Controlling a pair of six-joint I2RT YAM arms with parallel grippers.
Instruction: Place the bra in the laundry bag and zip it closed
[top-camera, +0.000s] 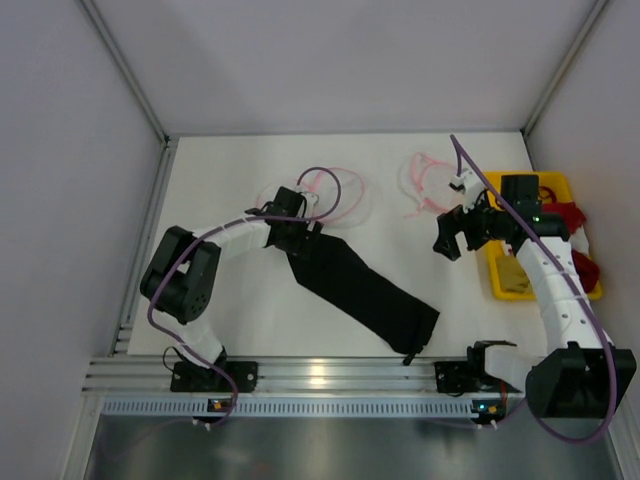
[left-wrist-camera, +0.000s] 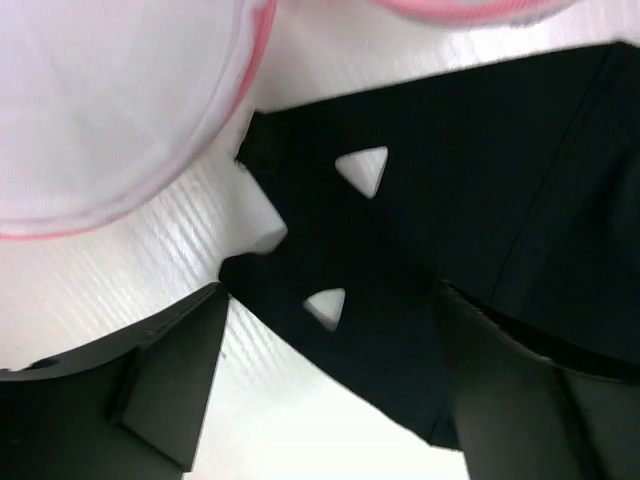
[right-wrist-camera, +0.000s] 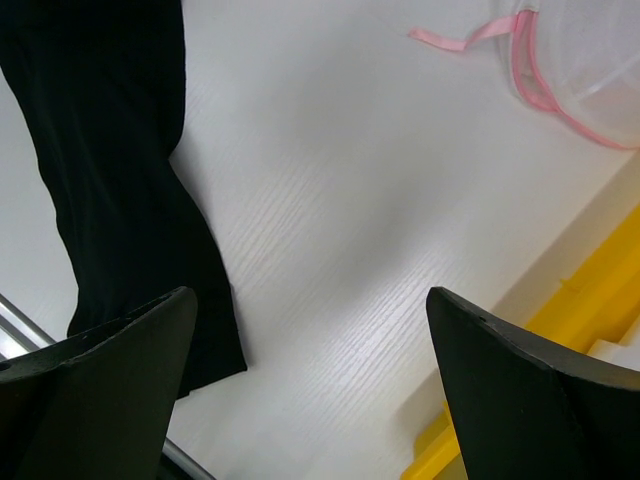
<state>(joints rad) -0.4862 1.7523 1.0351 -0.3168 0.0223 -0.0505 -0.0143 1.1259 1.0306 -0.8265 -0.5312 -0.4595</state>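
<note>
Now, from above: the bra (top-camera: 365, 290) stretched out as one long diagonal strip on the table (top-camera: 240, 300), near-right end by the table's near edge, far-left end just beside the laundry bag (top-camera: 335, 195). Right down at that far end, the left gripper (top-camera: 292, 228), jaws spread, gripping nothing. Well off to the right, the right gripper (top-camera: 450, 238), likewise wide open and empty, next to a yellow tray (top-camera: 560, 183) of red garments (top-camera: 575, 215). A second mesh bag (top-camera: 430, 180) just beyond it.

Over to the left wrist: fingers (left-wrist-camera: 165, 390) standing either side of the black edge, apart, not pinching. Fabric flat, two small triangular cut-outs showing white through. Pink rim close by on the far left.

Best bet here, probably: stay down at the table, bite a proper fold and not just the thin corner, then lift clear before swinging toward the bag's mouth. Can't tell whether the zip is open, so worth bringing the right side in to hold the rim.

Finally, the right wrist: jaws wide, nothing between them, only the bra's near end down on the left.
</note>
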